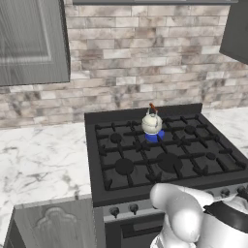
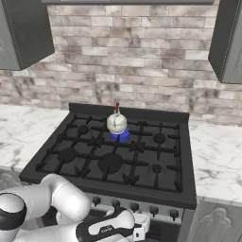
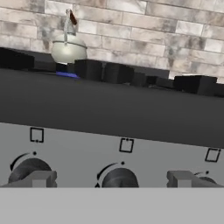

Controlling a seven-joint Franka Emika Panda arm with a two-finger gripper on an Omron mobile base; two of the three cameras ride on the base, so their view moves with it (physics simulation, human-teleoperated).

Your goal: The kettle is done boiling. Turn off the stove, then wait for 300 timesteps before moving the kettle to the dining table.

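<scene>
The kettle is small and cream-white and stands upright on a rear burner of the black stove. A blue flame burns under it. My gripper is open and held low against the stove's steel front panel. Its two fingertips straddle one dark knob without gripping it. In the right base view my hand sits just below the row of knobs. The dining table is out of view.
White marble counters flank the stove on both sides. A brick wall rises behind it. Grey wall cabinets hang at the upper left and upper right. More knobs sit on either side of the one between my fingers.
</scene>
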